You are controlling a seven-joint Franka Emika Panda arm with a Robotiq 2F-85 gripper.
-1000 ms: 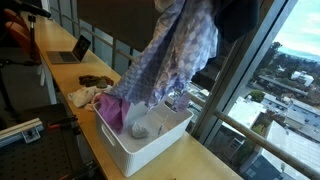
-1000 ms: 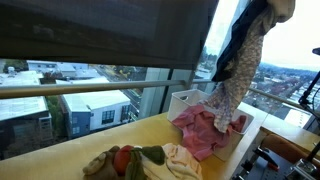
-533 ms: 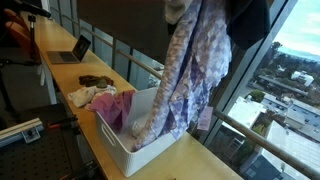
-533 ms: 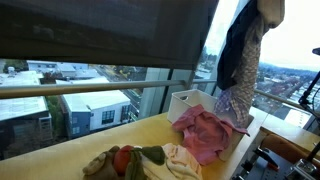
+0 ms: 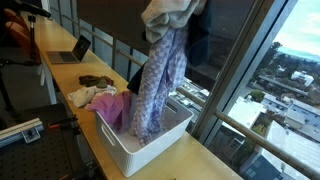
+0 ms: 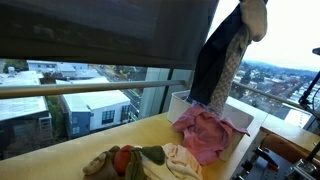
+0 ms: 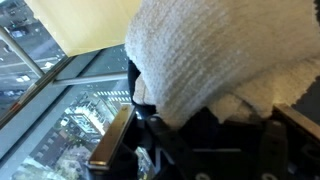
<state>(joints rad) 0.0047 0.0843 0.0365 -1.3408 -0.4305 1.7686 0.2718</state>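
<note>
Narrower now, patterned cloth (image 5: 158, 85) hangs vertical from the clamped claw (image 7: 146, 116), tail inside white bin (image 5: 140, 158), beside pink garment (image 5: 112, 110).

Gripper (image 7: 150, 128) held high, at top edge of both exterior views, mostly hidden there. Points downward. Jaws clamped fully together. Dark fingers (image 7: 138, 100) and black wrist housing (image 7: 295, 150) partly show in wrist view.
</note>
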